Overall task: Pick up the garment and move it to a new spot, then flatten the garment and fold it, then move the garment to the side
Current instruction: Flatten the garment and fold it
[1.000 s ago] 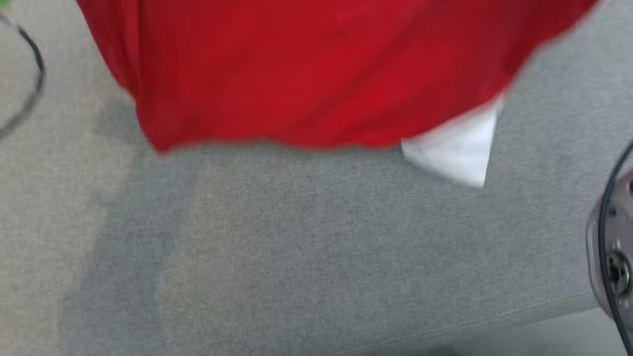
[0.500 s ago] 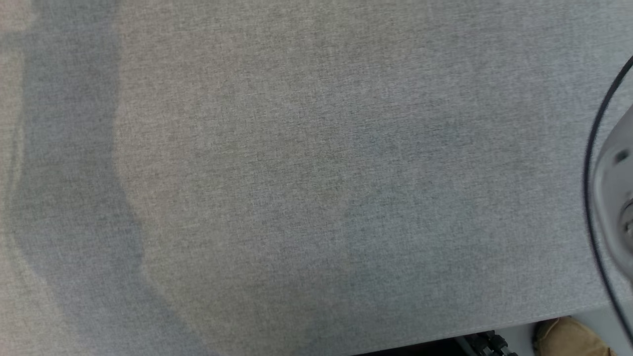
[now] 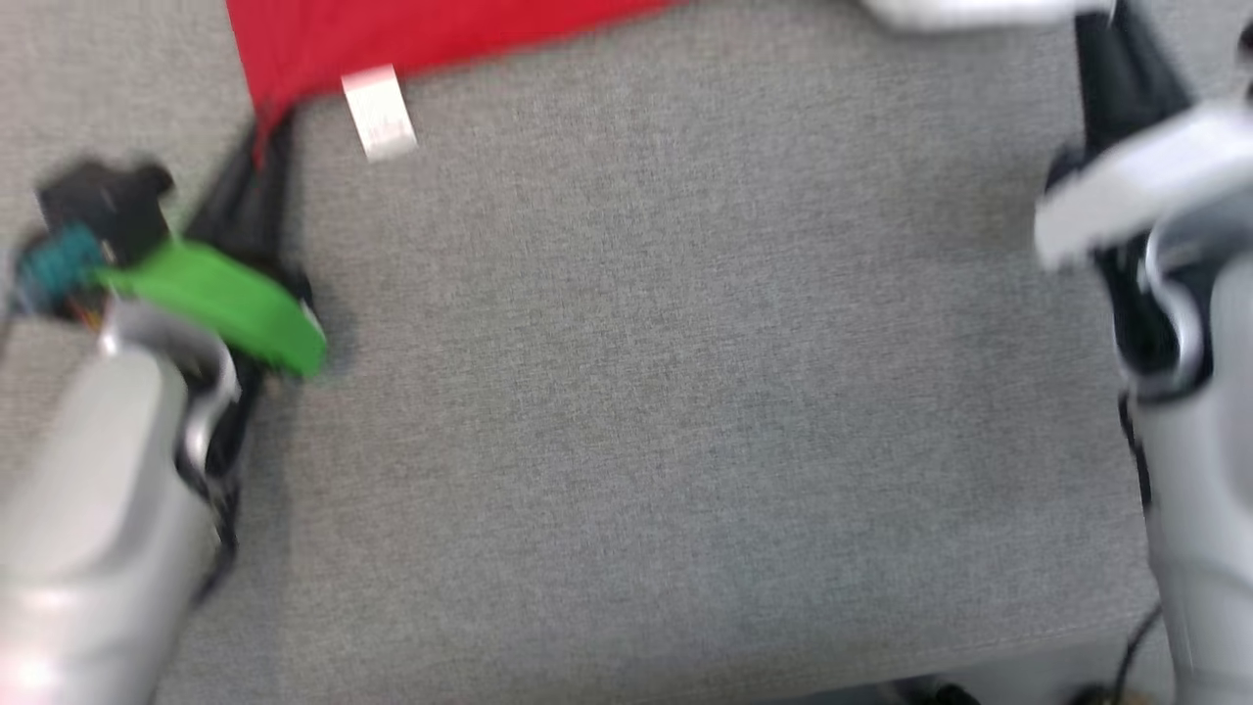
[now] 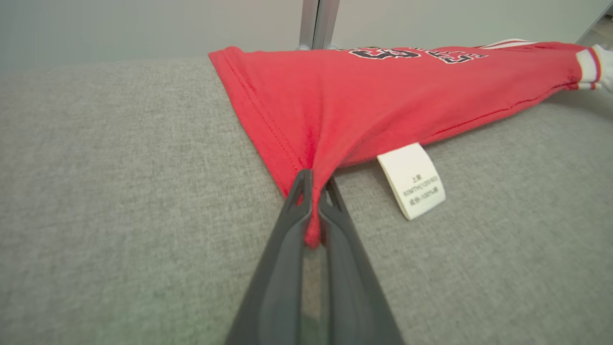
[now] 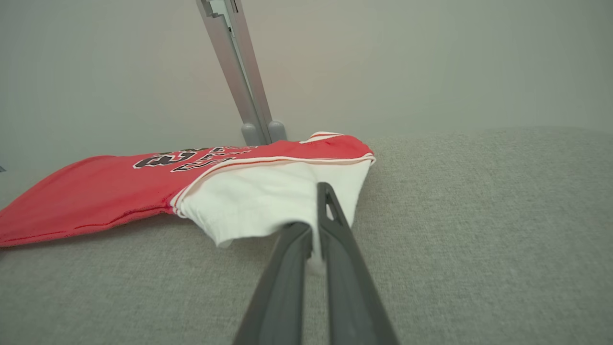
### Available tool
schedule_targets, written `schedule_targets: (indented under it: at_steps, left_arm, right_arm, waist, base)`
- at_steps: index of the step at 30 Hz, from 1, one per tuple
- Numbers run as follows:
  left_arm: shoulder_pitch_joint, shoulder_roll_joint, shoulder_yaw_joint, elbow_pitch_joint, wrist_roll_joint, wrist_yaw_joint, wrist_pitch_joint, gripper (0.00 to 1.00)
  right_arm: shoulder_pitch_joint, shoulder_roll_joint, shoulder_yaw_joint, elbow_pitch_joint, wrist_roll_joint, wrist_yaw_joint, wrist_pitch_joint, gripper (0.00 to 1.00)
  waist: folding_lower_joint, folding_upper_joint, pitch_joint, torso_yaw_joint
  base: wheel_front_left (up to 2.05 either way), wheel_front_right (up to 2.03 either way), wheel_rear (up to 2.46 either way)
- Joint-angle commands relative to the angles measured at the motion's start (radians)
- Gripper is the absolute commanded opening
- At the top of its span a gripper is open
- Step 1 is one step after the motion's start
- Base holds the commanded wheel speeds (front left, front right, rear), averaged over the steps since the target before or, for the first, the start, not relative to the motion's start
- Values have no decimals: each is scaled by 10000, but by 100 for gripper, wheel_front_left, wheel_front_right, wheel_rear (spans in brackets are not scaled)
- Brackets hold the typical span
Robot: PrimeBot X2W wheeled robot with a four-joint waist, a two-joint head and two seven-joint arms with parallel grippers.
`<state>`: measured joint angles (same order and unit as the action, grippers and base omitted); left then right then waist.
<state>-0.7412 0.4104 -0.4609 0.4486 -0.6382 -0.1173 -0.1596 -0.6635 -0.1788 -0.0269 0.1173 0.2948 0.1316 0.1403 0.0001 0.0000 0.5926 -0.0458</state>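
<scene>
Red garment with white sleeve lies stretched on grey surface.

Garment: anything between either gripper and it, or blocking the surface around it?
Nothing visible. The left gripper is shut on a red hem corner of the garment, beside the care label; the right gripper is shut on its white sleeve. The grey surface shows no obstacle.

You have a bench covered in grey woven cloth, the weave plain and even across the top. At its far edge you see a slim metal post rising, with two rounded grey fittings at its foot. Behind the post stands a pale, plain wall. In your head view, a pale strip of floor shows below the bench's near edge, blurred.
</scene>
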Motion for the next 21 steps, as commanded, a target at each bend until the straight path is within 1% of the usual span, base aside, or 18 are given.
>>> schedule_targets:
  at_steps: [1,3,6,11,13,17,20,21]
  left_arm:
    - [1053,81,-80,-378,-206,210,5,0]
    - [2277,151,-233,-978,-219,509,68,0]
    - [3989,97,-537,-1860,-465,920,341,0]
    - [6341,187,-799,-3333,-790,1785,623,0]
    - [7110,141,-848,-3897,-1005,2047,719,0]
    - [8262,292,-938,-5053,-1376,2444,1007,0]
    - [8656,331,-915,-5662,-1742,2466,1256,0]
    - [8616,442,-858,-5772,-1726,2527,1319,0]
  right_arm:
    - [1108,-225,52,-424,81,-17,138,0]
    - [2520,-331,39,-910,231,-17,327,0]
    - [4400,-410,-98,-1491,445,-17,572,0]
    - [7260,-218,-341,-2286,849,-17,931,0]
    - [8229,-123,-397,-2609,990,-16,1097,0]
    - [9549,11,-612,-3278,1309,-16,1395,0]
    - [9731,-62,-973,-3545,1302,-16,1534,0]
    - [9600,-107,-1016,-3612,1301,-16,1630,0]
  waist:
    - [-1,0,-1354,114]
    - [-1,0,-1894,171]
    - [-1,0,-2580,275]
    - [-1,0,-3379,443]
    - [-1,0,-3546,492]
    - [-1,0,-3585,547]
    - [-1,0,-3495,493]
    - [-1,0,-3428,469]
  base:
    - [0,0,0]
    - [0,0,0]
    - [0,0,0]
    - [0,0,0]
    - [0,0,0]
    - [0,0,0]
    - [0,0,0]
    - [0,0,0]
